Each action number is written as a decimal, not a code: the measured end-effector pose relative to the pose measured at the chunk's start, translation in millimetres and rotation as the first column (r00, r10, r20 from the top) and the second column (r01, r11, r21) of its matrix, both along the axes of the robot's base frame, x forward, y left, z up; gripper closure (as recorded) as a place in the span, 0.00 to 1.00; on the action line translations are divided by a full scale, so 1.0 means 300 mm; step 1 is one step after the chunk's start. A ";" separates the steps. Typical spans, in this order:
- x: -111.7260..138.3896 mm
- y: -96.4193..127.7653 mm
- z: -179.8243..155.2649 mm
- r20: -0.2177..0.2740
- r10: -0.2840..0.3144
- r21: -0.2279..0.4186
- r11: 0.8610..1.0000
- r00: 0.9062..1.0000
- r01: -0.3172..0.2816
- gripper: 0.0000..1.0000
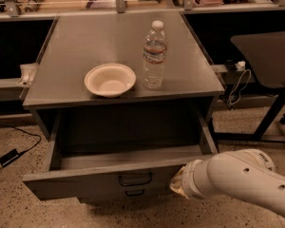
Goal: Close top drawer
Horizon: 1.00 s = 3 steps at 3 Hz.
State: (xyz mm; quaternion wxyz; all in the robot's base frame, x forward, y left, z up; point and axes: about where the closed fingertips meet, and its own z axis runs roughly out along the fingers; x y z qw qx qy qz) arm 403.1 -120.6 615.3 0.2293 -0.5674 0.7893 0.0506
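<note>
A white round paper bowl [109,80] and an upright clear plastic water bottle [155,56] stand just beside each other, apart, on the grey tabletop [80,42]. A black cable [23,136] lies on the speckled floor [19,208]. The tool [177,185] is low, right of centre.

- Arm [237,182]: thick, rounded white casing, smooth and faintly glossy.
- Small dark round holes dot the shell, and a dark marking sits near the upper joint.
- Gripper [177,185]: pale tan end at the arm's tip, just beside the top drawer [76,182] front.

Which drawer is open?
The top drawer, pulled far out so its inside shows. The lower drawer beneath it is partly open. The gripper is by the open front's right end.
</note>
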 end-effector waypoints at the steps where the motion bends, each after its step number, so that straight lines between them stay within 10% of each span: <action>1: 0.079 0.018 -0.009 0.034 -0.051 0.184 0.982 0.998 0.044 1.00; 3: 0.190 0.031 0.034 0.183 0.034 0.359 0.928 0.982 -0.099 1.00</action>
